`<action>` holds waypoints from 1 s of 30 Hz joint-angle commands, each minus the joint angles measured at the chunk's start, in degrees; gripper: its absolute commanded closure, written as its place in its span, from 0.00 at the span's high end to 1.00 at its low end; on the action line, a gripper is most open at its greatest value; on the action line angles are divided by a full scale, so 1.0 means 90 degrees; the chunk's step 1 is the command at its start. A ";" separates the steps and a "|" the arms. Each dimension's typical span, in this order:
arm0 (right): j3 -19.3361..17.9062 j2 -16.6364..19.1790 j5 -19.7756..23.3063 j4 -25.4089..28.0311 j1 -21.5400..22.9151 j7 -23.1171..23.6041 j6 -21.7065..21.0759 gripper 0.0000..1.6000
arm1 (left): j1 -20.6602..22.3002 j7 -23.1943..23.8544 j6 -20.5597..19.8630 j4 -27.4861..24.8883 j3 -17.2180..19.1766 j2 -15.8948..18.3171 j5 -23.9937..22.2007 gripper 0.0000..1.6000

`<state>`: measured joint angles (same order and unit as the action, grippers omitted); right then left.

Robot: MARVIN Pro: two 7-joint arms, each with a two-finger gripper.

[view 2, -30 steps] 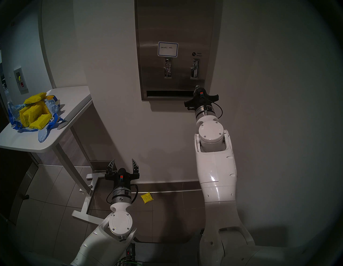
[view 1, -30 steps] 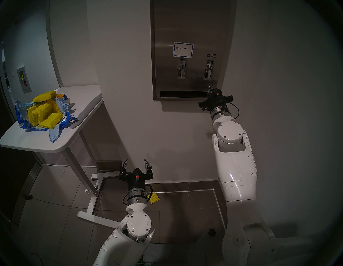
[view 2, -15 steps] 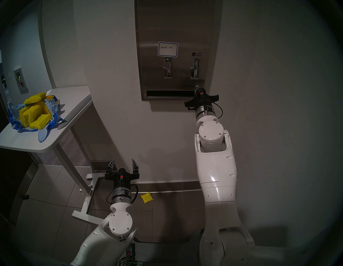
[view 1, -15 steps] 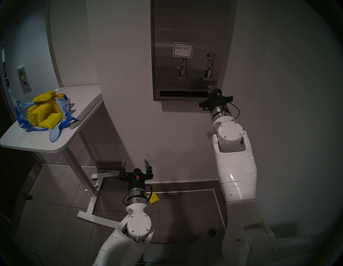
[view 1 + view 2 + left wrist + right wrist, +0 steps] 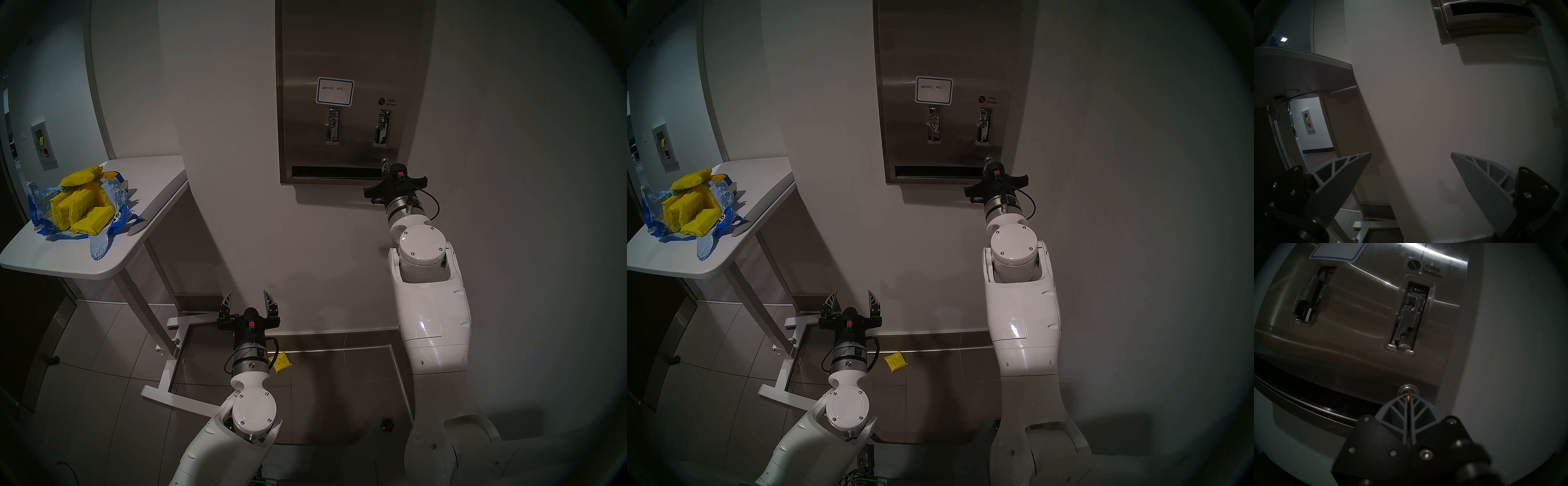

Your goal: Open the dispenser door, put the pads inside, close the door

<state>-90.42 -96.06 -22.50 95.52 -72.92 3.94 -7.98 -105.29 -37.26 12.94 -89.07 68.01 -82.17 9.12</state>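
The brushed-steel dispenser door [image 5: 339,51] [image 5: 942,44] hangs on the wall with its blue-bordered label, two lever slots and a long dark slot. My right gripper [image 5: 385,165] [image 5: 988,162] [image 5: 1408,396] is at the door's lower right corner. It is shut on a thin brass key [image 5: 1408,393] that sits in the round lock [image 5: 1403,389]. Yellow pads [image 5: 79,207] [image 5: 689,210] lie heaped on the white table [image 5: 68,264] at the left. One more pad [image 5: 282,362] [image 5: 895,362] lies on the floor. My left gripper [image 5: 248,297] [image 5: 852,296] [image 5: 1411,153] hangs open and empty, low before the wall.
A torn blue-and-clear plastic bag [image 5: 117,193] lies under and around the pads. The table's white leg and foot frame [image 5: 169,380] stand on the tiled floor just left of my left arm. A doorway opens at the far left.
My right gripper's fingers have closed on the key, and the right wrist and forearm have shifted slightly right and down. The left arm has not moved.
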 commanded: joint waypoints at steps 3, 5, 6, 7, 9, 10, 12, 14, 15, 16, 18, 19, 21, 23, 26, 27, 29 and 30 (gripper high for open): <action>-0.0029 -0.0025 -0.0030 0.0446 -0.0050 -0.0048 -0.0086 0.00 | 0.0138 0.0003 0.0036 -0.0196 0.0012 -0.0011 0.0013 1.00; -0.0028 -0.0036 -0.0044 0.0486 -0.0086 -0.0057 -0.0110 0.00 | 0.0138 0.0001 0.0036 -0.0196 0.0010 -0.0009 0.0011 1.00; -0.0027 -0.0041 -0.0049 0.0506 -0.0103 -0.0056 -0.0118 0.00 | 0.0139 0.0000 0.0035 -0.0196 0.0009 -0.0008 0.0010 1.00; -0.0026 -0.0051 -0.0063 0.0532 -0.0123 -0.0070 -0.0135 0.00 | 0.0139 -0.0001 0.0035 -0.0196 0.0008 -0.0007 0.0009 1.00; -0.0030 -0.0068 -0.0082 0.0584 -0.0166 -0.0088 -0.0158 0.00 | 0.0140 -0.0003 0.0035 -0.0196 0.0006 -0.0005 0.0007 1.00; -0.0031 -0.0071 -0.0091 0.0611 -0.0188 -0.0093 -0.0164 0.00 | 0.0140 -0.0004 0.0035 -0.0196 0.0005 -0.0004 0.0007 1.00; -0.0032 -0.0071 -0.0105 0.0679 -0.0242 -0.0100 -0.0189 0.00 | 0.0141 -0.0006 0.0034 -0.0196 0.0003 -0.0002 0.0005 1.00; -0.0028 -0.0054 -0.0103 0.0744 -0.0294 -0.0109 -0.0213 0.00 | 0.0142 -0.0008 0.0034 -0.0196 0.0001 -0.0001 0.0004 1.00; -0.0026 -0.0044 -0.0105 0.0778 -0.0324 -0.0117 -0.0223 0.00 | 0.0142 -0.0009 0.0034 -0.0196 0.0000 0.0000 0.0003 1.00; -0.0027 -0.0037 -0.0105 0.0806 -0.0350 -0.0117 -0.0229 0.00 | 0.0143 -0.0010 0.0034 -0.0196 -0.0001 0.0001 0.0003 1.00; -0.0018 -0.0012 -0.0100 0.0887 -0.0417 -0.0117 -0.0246 0.00 | 0.0143 -0.0012 0.0034 -0.0195 -0.0003 0.0003 0.0001 1.00; -0.0012 0.0004 -0.0096 0.0927 -0.0456 -0.0121 -0.0254 0.00 | 0.0144 -0.0013 0.0034 -0.0195 -0.0004 0.0004 0.0000 1.00; -0.0004 0.0031 -0.0090 0.1008 -0.0529 -0.0124 -0.0274 0.00 | 0.0145 -0.0014 0.0034 -0.0195 -0.0005 0.0005 -0.0001 1.00; 0.0006 0.0058 -0.0083 0.1087 -0.0609 -0.0130 -0.0300 0.00 | 0.0146 -0.0016 0.0034 -0.0194 -0.0007 0.0007 -0.0002 1.00; 0.0036 0.0114 -0.0056 0.1216 -0.0750 -0.0141 -0.0328 0.00 | 0.0147 -0.0019 0.0033 -0.0194 -0.0010 0.0009 -0.0004 1.00; 0.0044 0.0127 -0.0066 0.1259 -0.0801 -0.0130 -0.0346 0.00 | 0.0147 -0.0020 0.0033 -0.0194 -0.0011 0.0010 -0.0005 1.00; 0.0065 0.0161 -0.0054 0.1323 -0.0897 -0.0141 -0.0360 0.00 | 0.0147 -0.0021 0.0033 -0.0195 -0.0012 0.0012 -0.0006 1.00; 0.0080 0.0185 -0.0042 0.1354 -0.0935 -0.0152 -0.0383 0.00 | 0.0148 -0.0022 0.0032 -0.0195 -0.0013 0.0013 -0.0007 1.00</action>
<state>-90.16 -95.83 -23.16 103.29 -79.99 3.57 -11.58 -105.18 -37.52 12.89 -89.07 67.76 -81.91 8.92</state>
